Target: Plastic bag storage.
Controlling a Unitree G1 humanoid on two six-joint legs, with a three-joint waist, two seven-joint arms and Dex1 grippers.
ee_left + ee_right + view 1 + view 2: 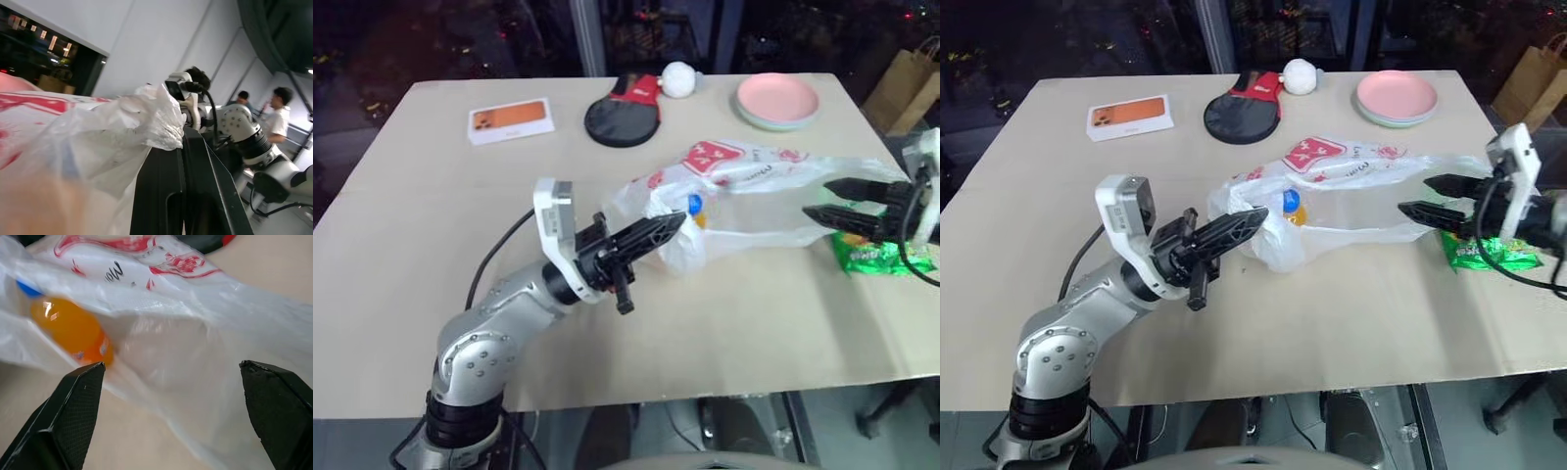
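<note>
- The plastic bag [744, 191] is lying crumpled across the middle of the table [431, 284], translucent white with red printing; the lettering is too creased to read; an orange object with a blue cap [695, 208] is showing through its near end.
- The left gripper [677, 225] is pinching the bag's left end, its black fingers pressed together on the film.
- The right gripper [822, 199] is hovering at the bag's right end with its fingers spread wide, gripping nothing; a green snack packet [876, 257] is lying just beneath it.
- Along the far edge are sitting an orange-and-white phone box [511, 121], a table-tennis paddle [622, 113], a white ball [679, 79] and stacked plates [777, 102], the top one pink; a brown paper bag [904, 86] is standing beyond the table's corner.
</note>
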